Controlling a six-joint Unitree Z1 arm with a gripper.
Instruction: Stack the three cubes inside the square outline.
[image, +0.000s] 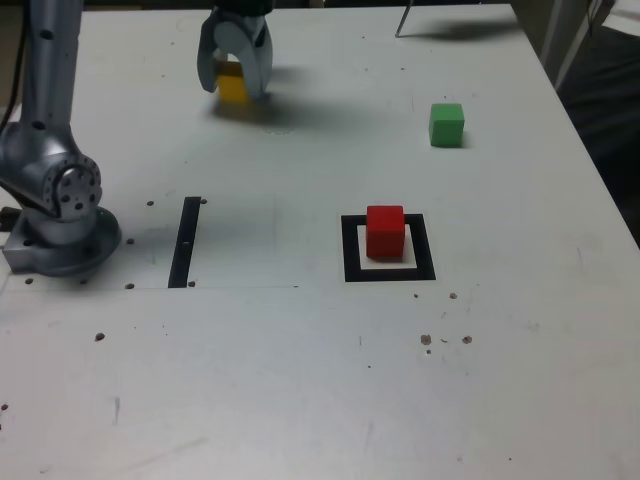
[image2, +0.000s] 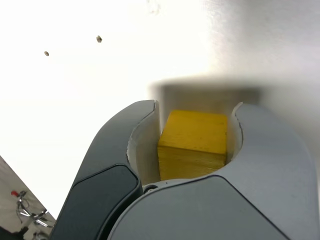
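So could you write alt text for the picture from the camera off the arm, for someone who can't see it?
A grey robot arm's claw closes around a yellow cube at the far side of a pale table. Nearer, a red cube sits inside a black square outline, and a green cube stands alone toward the exterior view's right.

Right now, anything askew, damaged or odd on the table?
Nothing stands out. Red cube sits in the square outline, green cube stands apart, and the gripper has its jaws around the yellow cube.
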